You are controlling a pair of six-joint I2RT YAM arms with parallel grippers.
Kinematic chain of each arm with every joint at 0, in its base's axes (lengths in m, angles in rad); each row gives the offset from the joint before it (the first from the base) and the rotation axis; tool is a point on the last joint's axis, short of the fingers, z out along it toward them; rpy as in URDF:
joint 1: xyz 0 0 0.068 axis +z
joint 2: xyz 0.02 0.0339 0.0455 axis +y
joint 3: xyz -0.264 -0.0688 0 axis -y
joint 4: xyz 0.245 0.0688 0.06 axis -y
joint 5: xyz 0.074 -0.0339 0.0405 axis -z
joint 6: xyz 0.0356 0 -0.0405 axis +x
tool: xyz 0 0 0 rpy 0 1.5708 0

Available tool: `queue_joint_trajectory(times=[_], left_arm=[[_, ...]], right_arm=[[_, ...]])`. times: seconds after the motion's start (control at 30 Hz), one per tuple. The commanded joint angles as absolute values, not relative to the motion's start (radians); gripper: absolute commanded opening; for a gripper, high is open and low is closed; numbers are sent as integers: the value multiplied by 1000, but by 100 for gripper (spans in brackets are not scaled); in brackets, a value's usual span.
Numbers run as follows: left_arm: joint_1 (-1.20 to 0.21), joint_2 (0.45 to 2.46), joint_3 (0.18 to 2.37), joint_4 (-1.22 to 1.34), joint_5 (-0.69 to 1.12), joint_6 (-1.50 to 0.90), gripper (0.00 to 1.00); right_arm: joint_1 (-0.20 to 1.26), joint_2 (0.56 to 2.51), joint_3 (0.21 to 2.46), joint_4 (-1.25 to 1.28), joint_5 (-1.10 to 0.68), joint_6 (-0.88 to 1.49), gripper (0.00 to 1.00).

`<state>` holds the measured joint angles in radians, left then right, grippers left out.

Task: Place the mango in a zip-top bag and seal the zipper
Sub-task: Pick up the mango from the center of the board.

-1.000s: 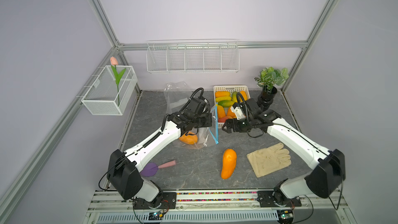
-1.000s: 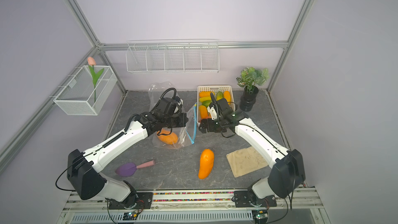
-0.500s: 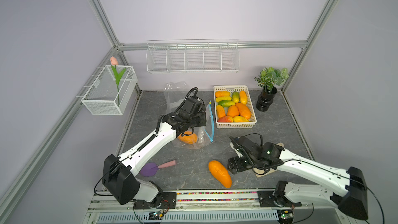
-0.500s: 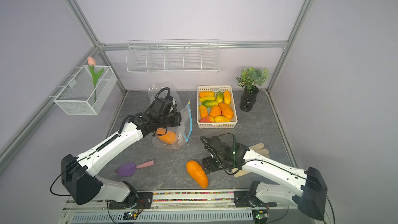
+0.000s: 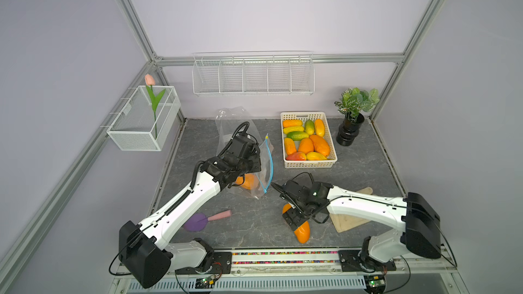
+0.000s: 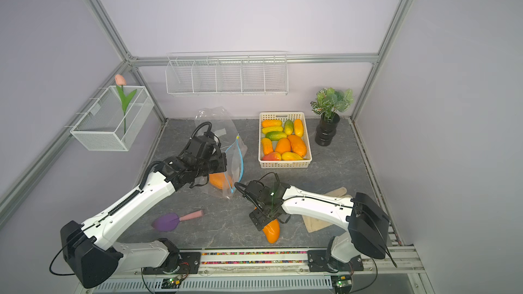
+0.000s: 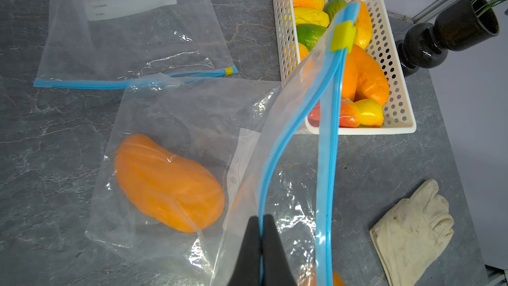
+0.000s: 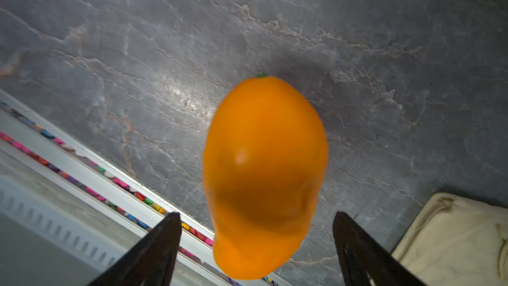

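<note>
An orange mango [image 5: 302, 231] lies on the grey table near the front rail, seen in both top views. My right gripper [image 8: 257, 214] hangs open just over it, one finger on each side of its near end, neither touching. In the right wrist view the mango [image 8: 264, 177] fills the gap between them. My left gripper [image 7: 261, 220] is shut on the near blue zipper strip of the zip-top bag [image 7: 327, 160] and holds its mouth up and open. The yellow slider [image 7: 342, 35] sits at the far end. Another orange mango [image 7: 167, 182] lies inside this bag.
A white basket [image 5: 310, 164] of mangoes stands behind at the right, with a black vase [image 5: 349, 134] and plant beside it. A second flat bag [image 7: 123, 37] lies at the back. A cream glove [image 5: 348, 219] sits under my right arm; a purple scoop [image 5: 198, 220] lies front left.
My right arm has swung from the bag's mouth down to the front of the table over the loose mango, which has turned and shifted toward the rail. The left gripper keeps hold of the bag.
</note>
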<state>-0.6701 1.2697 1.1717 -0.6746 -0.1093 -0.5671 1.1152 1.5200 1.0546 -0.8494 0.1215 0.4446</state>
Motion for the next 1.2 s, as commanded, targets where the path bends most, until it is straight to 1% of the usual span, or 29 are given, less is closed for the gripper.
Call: queue_joint_trajectory(times=[0.0, 0.23, 0.43, 0.5, 0.6, 0.67, 0.7, 0.77, 0.83, 0.97, 1.0, 1.13, 1.17], left_arm=[[-666, 1245, 1152, -687, -130, -580, 0], [-661, 1220, 1130, -696, -145, -590, 0], [-648, 1181, 1094, -698, -152, -599, 0], [-642, 1172, 1083, -698, -151, -600, 0], [-637, 1158, 1072, -698, -150, -601, 0], [-635, 1154, 1068, -701, -153, -601, 0], [-634, 1152, 1066, -702, -151, -600, 0], [-632, 1150, 1063, -705, -152, -600, 0], [-630, 1145, 1055, -703, -152, -600, 0], [-629, 1143, 1048, -699, -147, -604, 0], [-629, 1142, 1048, -699, -147, -603, 0], [-627, 1138, 1049, -698, -141, -604, 0], [-627, 1138, 1050, -697, -138, -603, 0]], right_arm=[[1117, 1546, 1072, -878, 178, 425, 89], [1114, 1612, 1081, -802, 124, 426, 89], [1072, 1639, 1080, -746, 93, 431, 89], [1062, 1643, 1078, -729, 83, 436, 91], [1043, 1640, 1068, -699, 51, 445, 99], [1033, 1644, 1065, -694, 38, 445, 95], [1030, 1649, 1066, -696, 34, 445, 94], [1031, 1660, 1068, -706, 36, 442, 98], [1030, 1671, 1068, -715, 36, 439, 98], [1029, 1683, 1074, -732, 48, 438, 93], [1029, 1682, 1075, -738, 54, 436, 89], [1020, 1630, 1076, -741, 82, 447, 61], [1015, 1606, 1077, -738, 84, 451, 58]])
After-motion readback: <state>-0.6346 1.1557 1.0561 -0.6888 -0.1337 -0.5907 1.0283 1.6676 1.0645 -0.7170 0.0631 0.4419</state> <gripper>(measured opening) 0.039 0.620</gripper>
